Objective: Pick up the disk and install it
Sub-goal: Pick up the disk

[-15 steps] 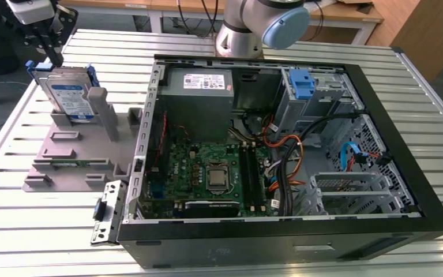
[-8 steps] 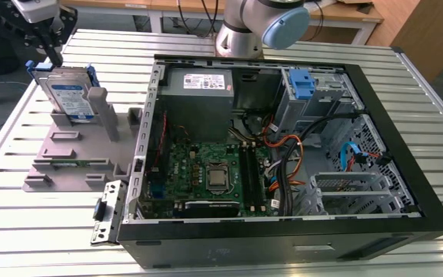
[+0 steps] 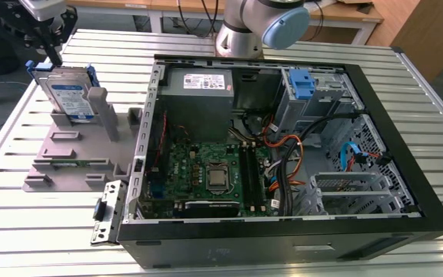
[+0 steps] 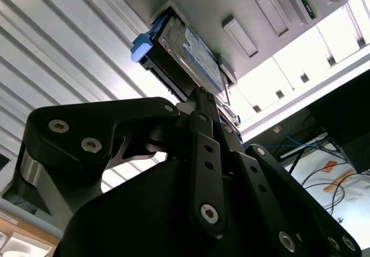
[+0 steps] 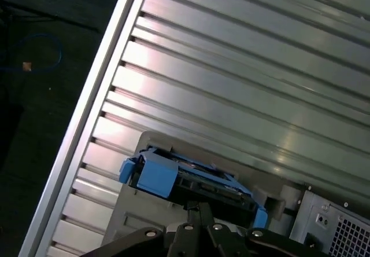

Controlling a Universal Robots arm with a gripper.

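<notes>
Gripper [image 3: 55,59] is pinched narrow on the disk's [image 3: 67,95] top edge, 10 o'clock of the case [image 3: 429,190]; slim hold, disk could be twisted, jammed in stand [image 3: 67,144].

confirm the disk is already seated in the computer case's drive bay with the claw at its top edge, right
No. The exterior view shows the disk standing in the grey holder outside the computer case; the claw is at its top edge.

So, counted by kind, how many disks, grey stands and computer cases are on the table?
Disk: 1
Grey stand: 1
Open computer case: 1
Total: 3
</notes>
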